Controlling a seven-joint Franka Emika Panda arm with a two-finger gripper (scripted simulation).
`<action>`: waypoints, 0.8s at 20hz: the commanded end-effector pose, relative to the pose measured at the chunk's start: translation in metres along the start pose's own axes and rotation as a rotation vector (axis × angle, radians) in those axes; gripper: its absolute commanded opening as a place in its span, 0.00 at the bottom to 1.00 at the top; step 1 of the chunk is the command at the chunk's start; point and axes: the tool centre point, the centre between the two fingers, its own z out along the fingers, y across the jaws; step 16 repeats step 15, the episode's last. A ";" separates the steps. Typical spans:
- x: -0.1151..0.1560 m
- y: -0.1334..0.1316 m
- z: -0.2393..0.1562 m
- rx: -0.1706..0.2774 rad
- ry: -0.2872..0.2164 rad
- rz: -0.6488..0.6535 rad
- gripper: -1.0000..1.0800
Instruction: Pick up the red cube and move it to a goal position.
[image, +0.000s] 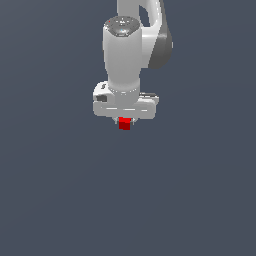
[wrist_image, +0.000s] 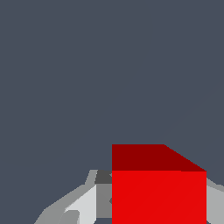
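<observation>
The red cube (image: 124, 124) shows just below the white hand of the arm, near the middle of the exterior view. My gripper (image: 124, 121) points down over it, and the hand hides most of the fingers. In the wrist view the red cube (wrist_image: 158, 192) fills the space between the two grey fingers (wrist_image: 87, 203), which press against its opposite sides. The gripper (wrist_image: 158, 214) is shut on the cube. No goal marker shows in either view. Whether the cube rests on the floor or hangs above it cannot be told.
A plain dark blue-grey surface (image: 60, 200) spreads all around the arm in both views. The arm's white and grey links (image: 150, 40) rise behind the hand.
</observation>
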 end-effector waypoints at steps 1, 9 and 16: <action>0.000 0.008 -0.023 0.000 -0.001 -0.001 0.00; 0.002 0.023 -0.067 0.000 -0.001 -0.001 0.00; 0.003 0.026 -0.077 -0.001 -0.001 0.000 0.00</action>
